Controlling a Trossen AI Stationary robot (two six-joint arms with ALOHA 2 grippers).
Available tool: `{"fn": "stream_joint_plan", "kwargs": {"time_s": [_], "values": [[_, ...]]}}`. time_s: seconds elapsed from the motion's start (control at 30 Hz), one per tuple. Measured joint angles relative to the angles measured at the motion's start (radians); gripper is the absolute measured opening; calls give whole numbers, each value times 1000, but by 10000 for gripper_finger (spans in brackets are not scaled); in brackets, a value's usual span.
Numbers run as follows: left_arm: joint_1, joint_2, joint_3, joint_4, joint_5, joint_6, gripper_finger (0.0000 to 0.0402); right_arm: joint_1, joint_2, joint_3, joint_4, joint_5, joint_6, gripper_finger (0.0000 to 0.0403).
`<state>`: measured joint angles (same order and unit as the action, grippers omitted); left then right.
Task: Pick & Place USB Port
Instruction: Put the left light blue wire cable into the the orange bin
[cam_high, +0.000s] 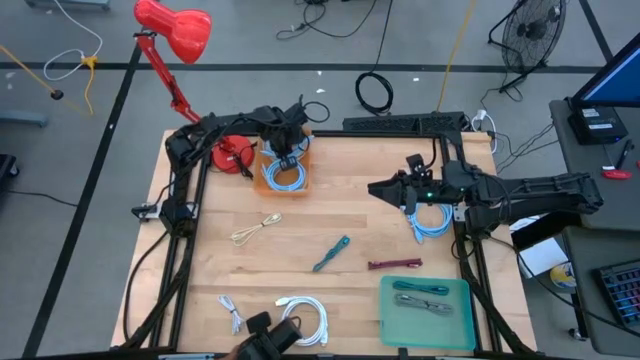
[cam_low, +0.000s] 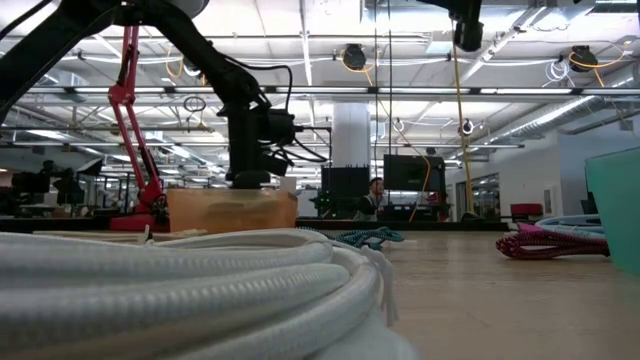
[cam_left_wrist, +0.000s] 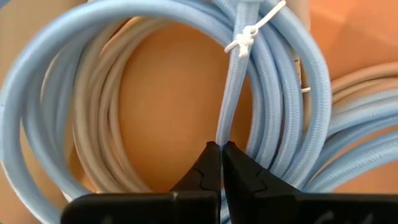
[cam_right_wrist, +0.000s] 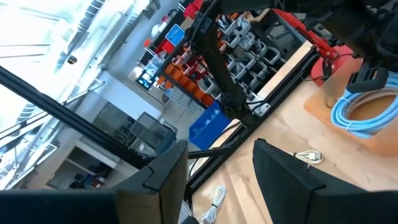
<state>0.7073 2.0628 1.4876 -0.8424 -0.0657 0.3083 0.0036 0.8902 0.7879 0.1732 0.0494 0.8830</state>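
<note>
Left gripper (cam_high: 287, 152) down in the orange box (cam_high: 303, 181) on a light-blue cable coil (cam_high: 285, 176); right gripper (cam_high: 385, 189) waiting spread.

We see the left gripper's fingertips (cam_left_wrist: 211, 163) pressed together, with nothing between them, at the light-blue coil just below its white tie (cam_left_wrist: 244, 40), with the coil lying inside the orange box at the table's (cam_high: 300, 240) far left. Our right gripper hangs over the right-centre of the table, its fingers (cam_right_wrist: 283, 171) apart and empty. Just beside it a second blue cable (cam_high: 432, 220) lies on the wood. Nearer the front we find a beige cable (cam_high: 256, 229), a teal cable (cam_high: 331, 253), a maroon cable (cam_high: 394, 264) and white coiled cables (cam_high: 305, 315), and a green tray (cam_high: 391, 316) at the front right holding grey cables (cam_high: 421, 297). A red lamp (cam_high: 176, 28) stands at the far left corner.
</note>
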Motion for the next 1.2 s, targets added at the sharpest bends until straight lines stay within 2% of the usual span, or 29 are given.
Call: {"fn": "stream_joint_plan", "kwargs": {"time_s": [0.17,0.4,0.67,1.1,1.2], "values": [[8,1,0,-24,13,-19,23,0,0,0,14,0,-5,171],[5,6,22,-51,-1,-53,96,0,0,0,17,-2,-5,171],[-17,8,127,-96,-39,-57,168,0,0,0,17,-26,-5,171],[-42,-13,224,-193,-40,-44,175,0,0,0,19,-54,-6,171],[-44,-45,239,-192,-89,-44,169,0,0,0,27,-55,-12,171]]}}
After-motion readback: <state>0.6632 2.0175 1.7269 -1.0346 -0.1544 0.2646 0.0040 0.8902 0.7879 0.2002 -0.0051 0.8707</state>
